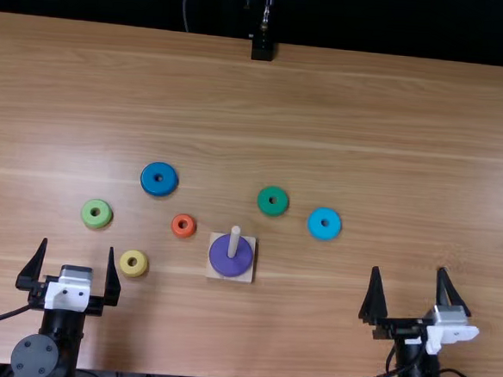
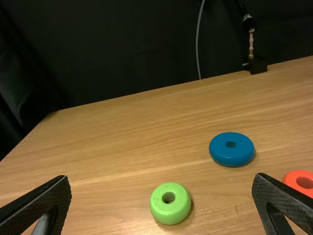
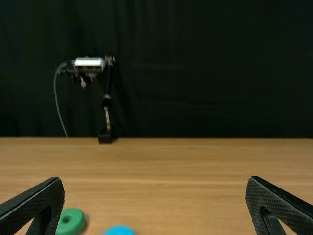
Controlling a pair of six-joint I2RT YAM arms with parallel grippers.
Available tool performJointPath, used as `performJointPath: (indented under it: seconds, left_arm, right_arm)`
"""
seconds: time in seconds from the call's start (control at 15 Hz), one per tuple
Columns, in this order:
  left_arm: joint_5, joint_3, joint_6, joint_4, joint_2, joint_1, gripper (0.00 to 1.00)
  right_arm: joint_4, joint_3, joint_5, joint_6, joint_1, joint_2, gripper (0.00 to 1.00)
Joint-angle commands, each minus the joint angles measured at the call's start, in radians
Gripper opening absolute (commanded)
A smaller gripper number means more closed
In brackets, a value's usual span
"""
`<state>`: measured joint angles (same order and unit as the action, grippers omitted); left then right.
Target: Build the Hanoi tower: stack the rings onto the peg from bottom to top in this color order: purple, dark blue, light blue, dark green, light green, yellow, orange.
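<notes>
The purple ring lies around the wooden peg on its square base. Loose on the table are the dark blue ring, light blue ring, dark green ring, light green ring, yellow ring and orange ring. My left gripper is open, just left of the yellow ring; in its wrist view the left gripper has the light green ring beyond it. At the near right, my right gripper stands open and empty; the right wrist view also has the right gripper.
A small black stand with a metal rod and a camera sits at the table's far edge. The wooden table extends around the rings, with a dark curtain behind it. Cables run beside both arms near the front edge.
</notes>
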<state>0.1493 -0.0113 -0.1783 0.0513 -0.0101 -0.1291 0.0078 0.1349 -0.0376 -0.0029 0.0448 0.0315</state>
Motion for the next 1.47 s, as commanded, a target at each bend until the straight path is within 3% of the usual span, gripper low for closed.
performJointPath:
  seconds: [0.0,1.4]
  left_arm:
    - [0.005,0.011,0.007,0.033,0.010,0.009,1.00]
    - [0.005,0.011,0.007,0.033,0.010,0.008,1.00]
  right_arm:
    - [0.008,-0.023,-0.007,-0.010,-0.011,-0.019,1.00]
    - [-0.057,-0.120,-0.003,-0.006,-0.022,-0.031,1.00]
